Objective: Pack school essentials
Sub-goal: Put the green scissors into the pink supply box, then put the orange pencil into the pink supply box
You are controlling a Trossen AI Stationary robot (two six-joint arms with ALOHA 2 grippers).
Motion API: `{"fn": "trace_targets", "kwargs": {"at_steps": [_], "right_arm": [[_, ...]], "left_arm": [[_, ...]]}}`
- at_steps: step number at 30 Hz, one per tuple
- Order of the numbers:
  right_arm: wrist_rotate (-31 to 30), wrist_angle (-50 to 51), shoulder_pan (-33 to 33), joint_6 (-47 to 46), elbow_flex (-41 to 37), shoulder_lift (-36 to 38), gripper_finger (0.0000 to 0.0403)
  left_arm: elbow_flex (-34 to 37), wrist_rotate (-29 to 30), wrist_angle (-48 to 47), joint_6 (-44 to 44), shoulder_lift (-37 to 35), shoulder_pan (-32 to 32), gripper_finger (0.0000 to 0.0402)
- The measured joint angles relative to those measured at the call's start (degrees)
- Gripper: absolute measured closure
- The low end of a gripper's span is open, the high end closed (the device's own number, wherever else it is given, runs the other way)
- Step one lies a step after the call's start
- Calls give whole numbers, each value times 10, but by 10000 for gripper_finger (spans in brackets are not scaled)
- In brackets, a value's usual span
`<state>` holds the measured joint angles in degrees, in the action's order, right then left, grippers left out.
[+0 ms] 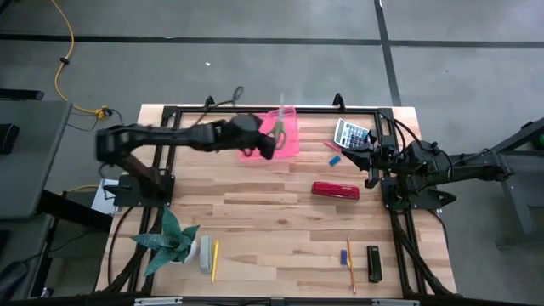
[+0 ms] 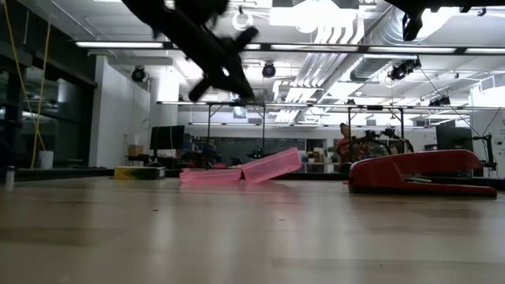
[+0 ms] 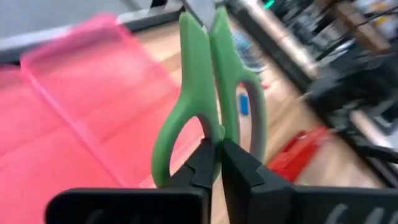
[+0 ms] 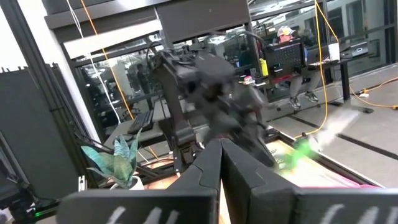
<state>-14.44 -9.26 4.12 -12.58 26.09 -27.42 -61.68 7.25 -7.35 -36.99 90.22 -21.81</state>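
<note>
Green-handled scissors [image 3: 198,87] hang in the air, with my left gripper [image 3: 219,163] shut on them. In the high view the gripper [image 1: 270,143] and the blurred scissors [image 1: 278,126] are above the open pink case [image 1: 287,140] at the table's far middle. The case lies open, its lid [image 2: 272,164] tilted up. My right gripper [image 1: 371,163] waits shut at the right side of the table, holding nothing. A yellow pencil [image 1: 214,259], an orange pencil [image 1: 350,265], a black piece [image 1: 374,263] and a small blue piece [image 1: 342,255] lie near the front edge. My left gripper pinches the scissors between its two fingers at the handle end, where the two green loops meet [image 3: 217,132]. The scissors run on ahead of the fingers, blades pointing away from the wrist. They are lifted clear above the pink case.
A calculator [image 1: 351,133] lies at the far right. A blue eraser [image 1: 334,158], a red pen [image 1: 330,146] and a red stapler [image 1: 335,190] lie right of the case. The green spiky plant [image 1: 170,240] stands at the near left, with bare wood in the table's middle.
</note>
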Motion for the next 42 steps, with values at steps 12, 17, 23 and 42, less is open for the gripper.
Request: {"fn": "trace_targets", "kwargs": {"at_steps": [12, 17, 23, 42], "right_arm": [[0, 4, 0, 0, 0, 0, 402], [0, 10, 0, 0, 0, 0, 402], [0, 10, 0, 0, 0, 0, 402], [43, 9, 1, 8, 0, 0, 402]], "left_arm": [[-74, -54, -3, -43, 182, -48, 399], [-74, -54, -8, -32, 165, -48, 400], [-75, -52, -2, 52, 63, -38, 401], [133, 145, 233, 147, -249, 257, 401]]}}
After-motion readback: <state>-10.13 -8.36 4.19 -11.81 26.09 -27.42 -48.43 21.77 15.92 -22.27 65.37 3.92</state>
